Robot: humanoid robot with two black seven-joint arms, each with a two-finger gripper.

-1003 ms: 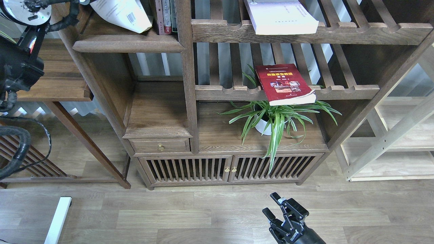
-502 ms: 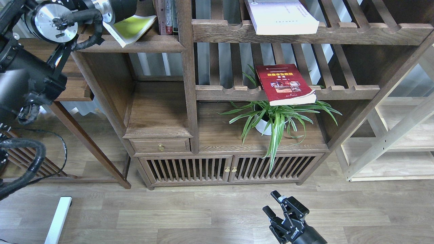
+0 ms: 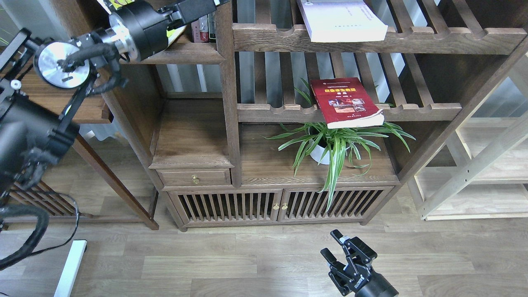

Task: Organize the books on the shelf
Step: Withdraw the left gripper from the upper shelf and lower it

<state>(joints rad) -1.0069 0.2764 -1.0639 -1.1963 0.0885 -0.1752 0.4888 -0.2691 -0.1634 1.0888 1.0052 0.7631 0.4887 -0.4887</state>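
The left hand reaches over the shelf where the yellow-green book lies; its grip can't be told. A nudge could push that book off. Right hand hangs open, empty, over the floor, well below the red book and the lavender book above it.

The book at centre is red with a yellow title and photo. The far book is pale lavender-white. The plant has green, white-striped leaves.
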